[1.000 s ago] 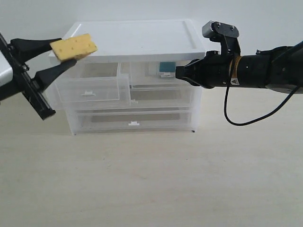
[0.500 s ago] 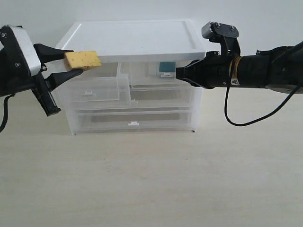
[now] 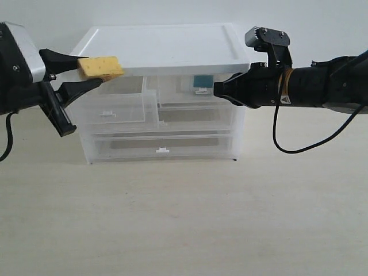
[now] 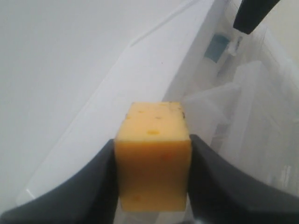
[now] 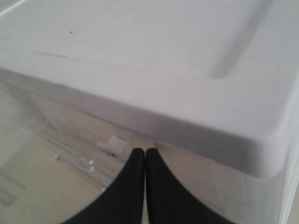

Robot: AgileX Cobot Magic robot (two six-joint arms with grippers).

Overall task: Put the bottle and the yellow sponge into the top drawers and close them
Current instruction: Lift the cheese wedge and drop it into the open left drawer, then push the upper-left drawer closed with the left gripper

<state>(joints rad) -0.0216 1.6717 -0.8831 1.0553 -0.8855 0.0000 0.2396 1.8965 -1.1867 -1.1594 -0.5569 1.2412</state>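
The yellow sponge (image 3: 101, 66) (image 4: 153, 158) is pinched in my left gripper (image 3: 94, 71) (image 4: 153, 140), held in the air at the cabinet's top left corner, just above the pulled-out top left drawer (image 3: 112, 107). The bottle (image 3: 202, 81) (image 4: 216, 47) shows only as a teal label through the translucent top right drawer (image 3: 183, 92). My right gripper (image 3: 216, 89) (image 5: 144, 150) is shut with nothing in it. Its tips are at that drawer's front, next to the white clip handle (image 5: 112, 143).
The white-topped cabinet (image 3: 164, 46) (image 5: 140, 56) stands at the back of the beige table (image 3: 184, 218). Two full-width drawers (image 3: 163, 146) lie below the top pair. A black cable (image 3: 293, 146) hangs under my right arm.
My left gripper has turned and moved in towards the cabinet with the sponge, ending slightly lower over the open left drawer. The right arm has not moved.
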